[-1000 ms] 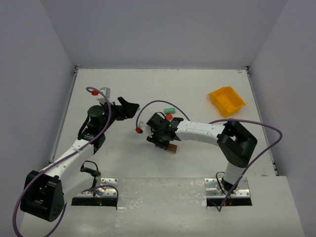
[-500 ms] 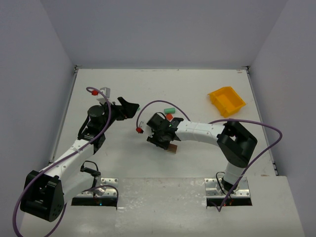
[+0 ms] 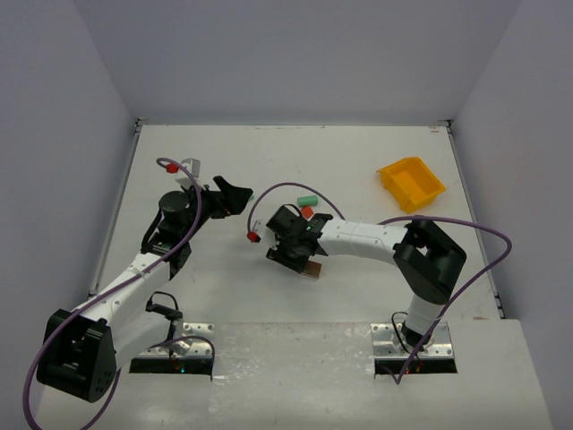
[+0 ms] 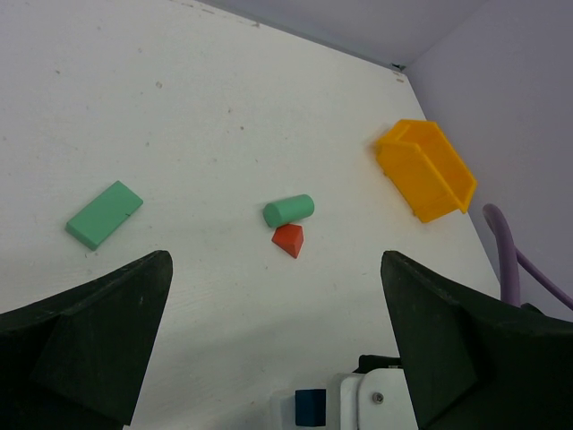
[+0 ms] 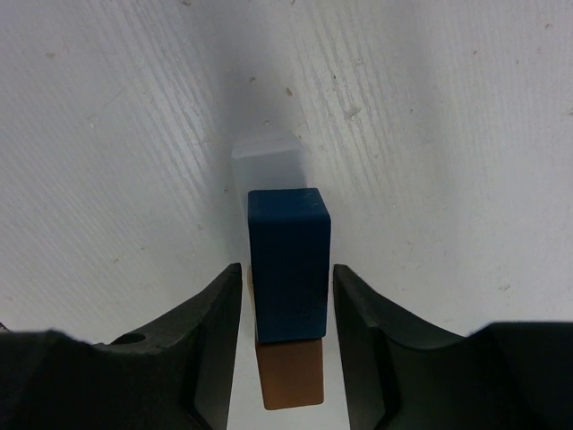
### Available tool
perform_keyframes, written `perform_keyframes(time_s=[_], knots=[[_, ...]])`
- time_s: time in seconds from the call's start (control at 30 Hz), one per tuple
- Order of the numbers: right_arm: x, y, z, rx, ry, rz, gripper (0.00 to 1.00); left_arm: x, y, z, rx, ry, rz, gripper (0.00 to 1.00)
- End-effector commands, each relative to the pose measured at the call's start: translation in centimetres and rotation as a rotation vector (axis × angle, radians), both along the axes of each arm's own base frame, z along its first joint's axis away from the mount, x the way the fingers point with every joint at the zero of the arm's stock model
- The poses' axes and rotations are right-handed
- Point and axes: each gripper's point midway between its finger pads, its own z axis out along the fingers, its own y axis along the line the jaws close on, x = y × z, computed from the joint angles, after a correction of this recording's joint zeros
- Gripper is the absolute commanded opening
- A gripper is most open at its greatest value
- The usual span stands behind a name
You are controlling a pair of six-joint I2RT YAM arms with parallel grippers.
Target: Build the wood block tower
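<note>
Blocks of painted wood, five counted: one blue, one brown, two mint green, one red.

1. The blue block [image 5: 288, 260] is a rectangular prism with a matte finish and slightly rounded edges. It stands upright on the brown block [image 5: 288, 381], a smooth, square-faced piece resting on the table [image 5: 430, 134]. Together they form a stack two pieces high, located near the centre of the table.
2. The right gripper [image 5: 286, 273] straddles the stack. Its two dark, curved fingers [image 5: 210, 340] flank the blue block. The jaws are set narrowly apart, with a thin sliver of space visible on each side of the block, so nothing is clamped.
3. The left gripper [image 4: 276, 269] hangs above the table with its jaws spread wide and nothing between them.
4. Three loose pieces lie farther from the arm bases than the stack:
   - one mint slab [image 4: 105, 214], flat and rectangular, lying on its broad face;
   - one mint cylinder [image 4: 288, 210], lying on its side;
   - one red wedge [image 4: 289, 239], triangular, just beside the cylinder.
5. One yellow bin [image 4: 425, 168], of glossy plastic with an open top and slanted walls, sits well apart near the far right corner.

The table surface is white, with fine grain lines and small scuff marks.
</note>
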Motion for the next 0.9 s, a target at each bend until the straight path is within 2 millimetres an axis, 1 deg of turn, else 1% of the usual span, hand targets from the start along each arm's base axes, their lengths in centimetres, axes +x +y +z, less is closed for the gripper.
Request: perform_keyframes(time_s=[0.0,0.2,0.33,0.47,0.57,0.63,0.73,0.77,0.83,0.87], knots=[[0.0,0.8,1.6,0.051,-0.020,0.002,0.48,0.2,-0.3,2.0,-0.018,-0.072,-0.013,1.00],[0.3,0.9,1.8,0.054,-0.031,-0.005,0.55,0.3,-0.3,2.0,-0.019,-0.071,-0.014,1.00],[0.2,0.9,1.8,0.054,-0.028,0.000,0.63,0.3,-0.3,2.0,-0.019,-0.070,-0.013,1.00],[0.0,1.2,1.5,0.058,-0.010,0.013,0.64,0.3,-0.4,1.9,-0.018,-0.069,-0.018,1.00],[0.0,1.4,1.4,0.061,-0.007,0.019,0.67,0.3,-0.4,1.9,-0.019,-0.069,-0.017,1.00],[0.1,1.6,1.2,0.061,-0.007,0.020,0.73,0.4,-0.3,1.9,-0.019,-0.068,-0.014,1.00],[0.2,1.7,1.0,0.057,-0.005,0.018,0.77,0.4,-0.3,1.9,-0.018,-0.067,-0.013,1.00],[0.2,1.7,0.8,0.053,-0.001,0.018,0.80,0.4,-0.3,1.9,-0.018,-0.066,-0.013,1.00],[0.0,1.7,0.7,0.053,0.012,0.023,0.89,0.4,-0.3,1.8,-0.018,-0.065,-0.013,1.00],[-0.1,1.8,0.6,0.053,0.015,0.027,0.97,0.4,-0.3,1.8,-0.018,-0.066,-0.013,1.00]])
